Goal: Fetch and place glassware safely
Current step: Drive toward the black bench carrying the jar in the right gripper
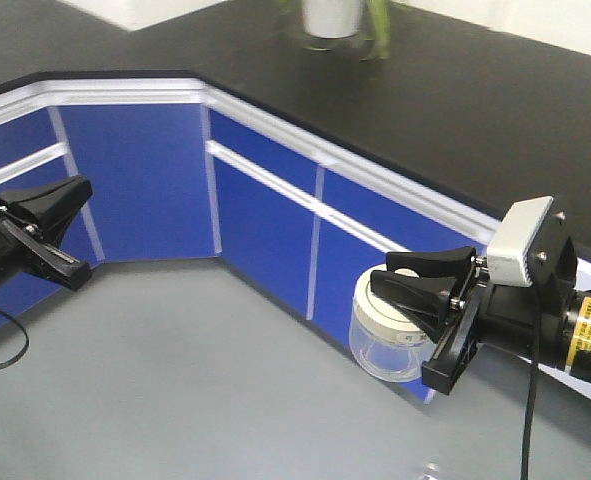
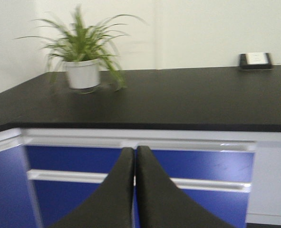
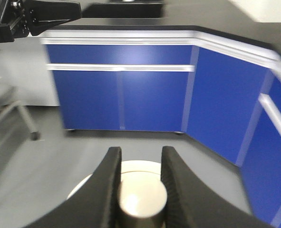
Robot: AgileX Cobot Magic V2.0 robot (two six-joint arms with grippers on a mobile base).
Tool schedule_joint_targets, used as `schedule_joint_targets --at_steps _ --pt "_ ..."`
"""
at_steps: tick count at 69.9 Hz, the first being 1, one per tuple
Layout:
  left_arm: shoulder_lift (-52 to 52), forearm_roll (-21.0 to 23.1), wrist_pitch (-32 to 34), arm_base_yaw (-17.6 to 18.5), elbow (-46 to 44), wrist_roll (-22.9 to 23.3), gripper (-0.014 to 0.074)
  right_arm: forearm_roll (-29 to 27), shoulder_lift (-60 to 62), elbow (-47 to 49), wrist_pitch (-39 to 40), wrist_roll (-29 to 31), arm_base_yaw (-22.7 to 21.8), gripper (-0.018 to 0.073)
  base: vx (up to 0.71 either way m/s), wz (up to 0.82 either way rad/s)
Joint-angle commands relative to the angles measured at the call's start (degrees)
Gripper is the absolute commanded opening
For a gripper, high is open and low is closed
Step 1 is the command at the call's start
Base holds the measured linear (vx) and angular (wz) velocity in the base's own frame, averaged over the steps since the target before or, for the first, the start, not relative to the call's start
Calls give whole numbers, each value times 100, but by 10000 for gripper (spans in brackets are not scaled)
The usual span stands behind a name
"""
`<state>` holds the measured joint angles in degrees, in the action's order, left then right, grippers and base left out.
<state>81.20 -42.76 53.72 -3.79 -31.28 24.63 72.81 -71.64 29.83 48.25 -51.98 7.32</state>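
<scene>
Visibility first. The right wrist view is motion-blurred and the bottom edge cuts off the jar (image 3: 140, 172) there. We get only the cream lid and its knob (image 3: 141, 203), no glass. In the front view the black fingers cover much of the lid (image 1: 377, 312), and we can't read any marks on its rim. A grey frame at 9 o'clock in the right wrist view is too smeared to identify.

Right gripper (image 1: 381, 276): the fingers are narrowly parted, one on each side of the knob and touching it. It reads as clamped on the knob. The clear glass body hangs below the fingers. In the front view the jar is at 4 o'clock, seen against the base of the blue cabinets (image 1: 145, 180) and the grey floor (image 1: 175, 390), below the counter edge. The wrist camera (image 1: 520, 240) sits just behind the fingers.

Left gripper (image 1: 75, 188): it is at 9 o'clock in the front view, well apart from the jar. The left wrist view shows its fingers (image 2: 119, 190) pressed together along their length, with nothing between them.

Farther out is the black counter (image 2: 188, 99). In the left wrist view a potted plant (image 2: 83, 71) stands on it at 10 o'clock, and a socket (image 2: 256, 59) sits at the wall at 2 o'clock. Both are soft. In the front view the plant is at 12 o'clock, cropped by the top edge.
</scene>
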Motion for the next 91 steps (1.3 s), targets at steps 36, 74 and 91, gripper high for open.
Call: schedule_joint_targets --at_steps 36,74,91 --pt "-151 189 389 6 -122 49 -7 -313 140 163 350 4 -23 -1 18 -78" --pt "-151 189 389 6 -122 49 -7 -313 140 163 350 4 -23 -1 17 -58" --pt "-151 189 389 6 -122 49 -7 -313 140 163 350 4 -23 -1 18 -11"
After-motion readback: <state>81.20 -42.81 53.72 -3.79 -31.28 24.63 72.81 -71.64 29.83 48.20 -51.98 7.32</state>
